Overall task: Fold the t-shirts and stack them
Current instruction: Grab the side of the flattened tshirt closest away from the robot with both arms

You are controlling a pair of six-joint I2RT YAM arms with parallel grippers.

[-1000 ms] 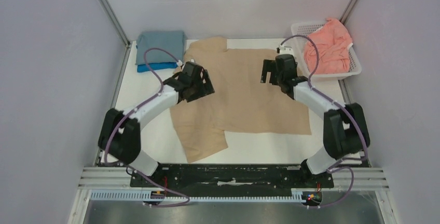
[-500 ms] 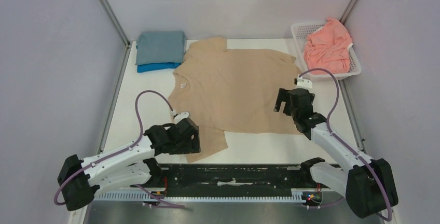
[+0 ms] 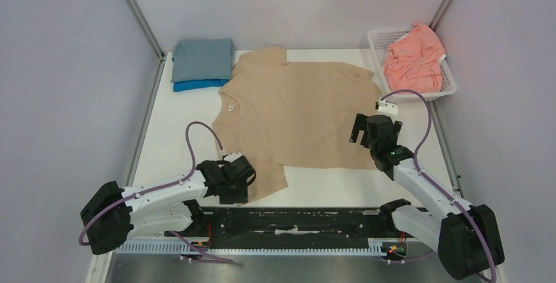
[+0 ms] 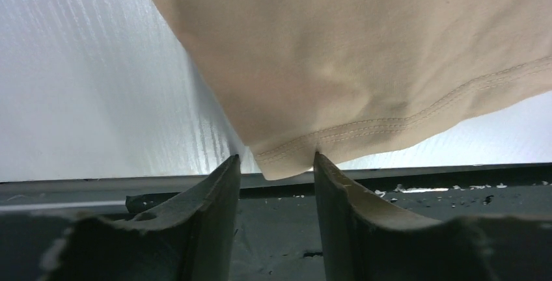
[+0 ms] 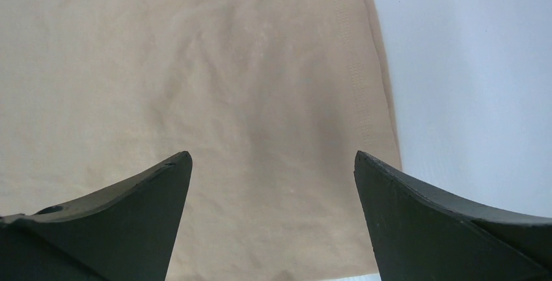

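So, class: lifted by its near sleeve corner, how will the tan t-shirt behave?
Probably floppy: the tan t-shirt lies flat with soft creases, so it should drape. Likely light; the cloth looks thin at the sleeve hem. Only its corner tip sits inside the left gripper, so a pinch may slip.

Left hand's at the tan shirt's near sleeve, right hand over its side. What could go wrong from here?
1. Only the tip of the sleeve corner sits between the fingers of the left hand, so a grip may slip when lifted.
2. The right hand hangs wide open over the tan shirt, holding nothing; a one-sided pull would likely bunch it.
3. The black rail lies close beside that corner; the fingers might strike it.
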